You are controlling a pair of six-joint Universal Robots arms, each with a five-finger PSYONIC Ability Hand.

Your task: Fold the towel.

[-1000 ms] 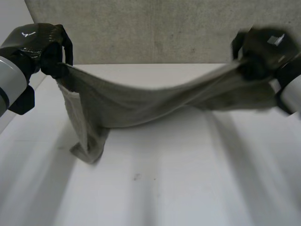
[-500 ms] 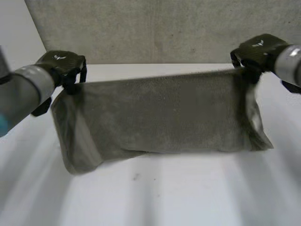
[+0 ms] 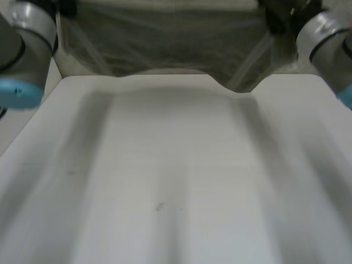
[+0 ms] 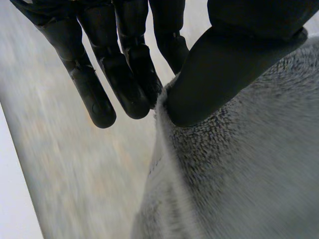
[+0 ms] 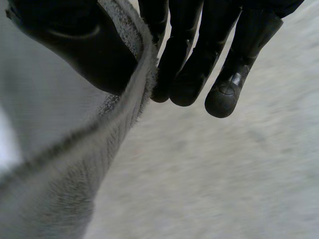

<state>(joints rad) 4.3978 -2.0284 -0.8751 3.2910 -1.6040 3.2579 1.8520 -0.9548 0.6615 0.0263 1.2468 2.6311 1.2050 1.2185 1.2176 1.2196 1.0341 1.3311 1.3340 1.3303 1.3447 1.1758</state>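
The grey-green towel (image 3: pixel 165 44) hangs spread wide and lifted high over the table's far edge, stretched between both arms. In the left wrist view my left hand (image 4: pixel 224 74) pinches the fluffy towel (image 4: pixel 249 174) at a top corner between thumb and straight fingers (image 4: pixel 119 74). In the right wrist view my right hand (image 5: pixel 75 45) pinches the towel's (image 5: pixel 60 199) other top corner, its edge caught between the thumb and the fingers (image 5: pixel 199 59). In the head view the left arm (image 3: pixel 27 38) and the right arm (image 3: pixel 324 38) reach up at the towel's two ends.
The white table (image 3: pixel 165 176) stretches below the towel. A grey wall (image 5: pixel 224 174) stands behind the table's far edge.
Both hands have risen and moved away with the towel. It went from sagging between them to stretched flat, then up high, and its lower edge has left the table.
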